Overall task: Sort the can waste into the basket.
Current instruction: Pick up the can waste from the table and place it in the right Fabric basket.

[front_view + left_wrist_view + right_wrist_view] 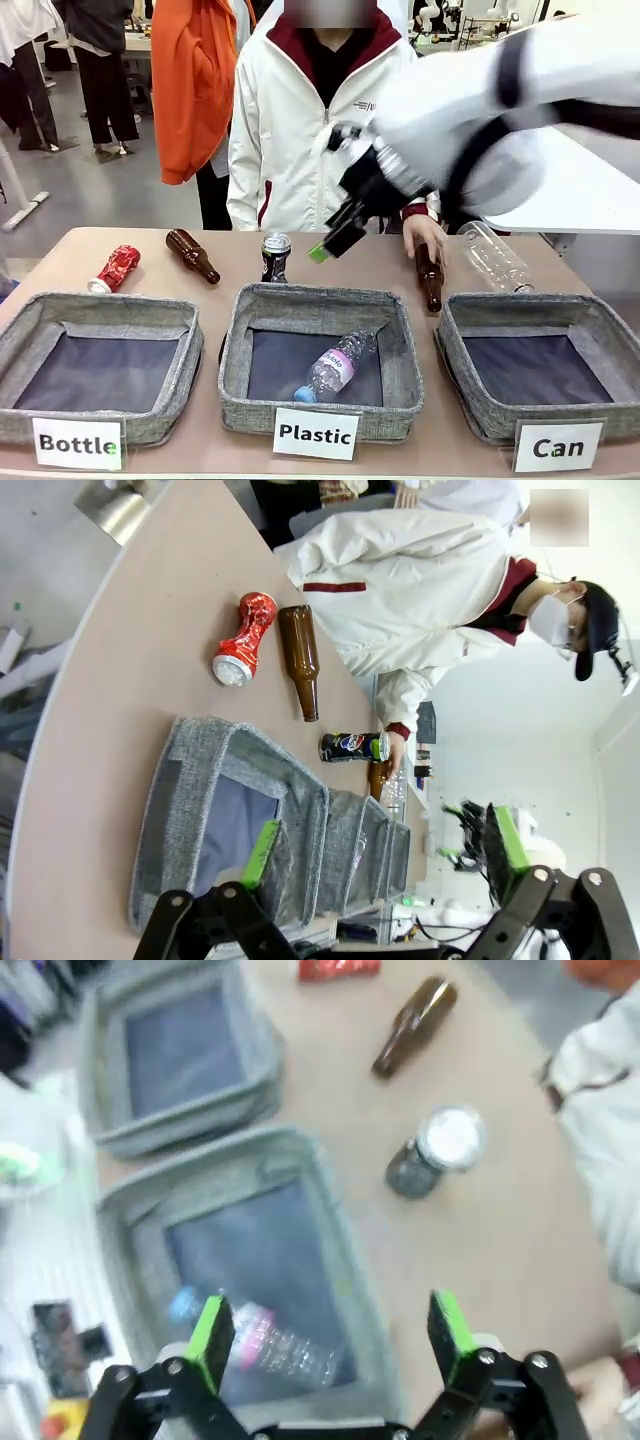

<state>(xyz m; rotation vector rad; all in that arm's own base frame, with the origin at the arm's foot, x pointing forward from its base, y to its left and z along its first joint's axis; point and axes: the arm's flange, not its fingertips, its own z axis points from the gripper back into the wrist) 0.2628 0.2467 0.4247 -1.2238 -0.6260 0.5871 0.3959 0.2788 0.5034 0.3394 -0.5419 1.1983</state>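
Pincer [330, 1328] spread wide, black can [435, 1152], plastic bottle [275, 1345]

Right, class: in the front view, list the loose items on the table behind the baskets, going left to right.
red can → brown bottle → black can → second brown bottle → clear plastic bottle

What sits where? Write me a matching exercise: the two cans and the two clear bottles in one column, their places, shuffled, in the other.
1. black can
2. red can
3. small plastic bottle
4. large clear bottle

A. lying inside the Plastic basket
B. lying on the table behind the Can basket
C. standing upright behind the Plastic basket
D. lying on the table behind the Bottle basket

Pairs: 1-C, 2-D, 3-A, 4-B.
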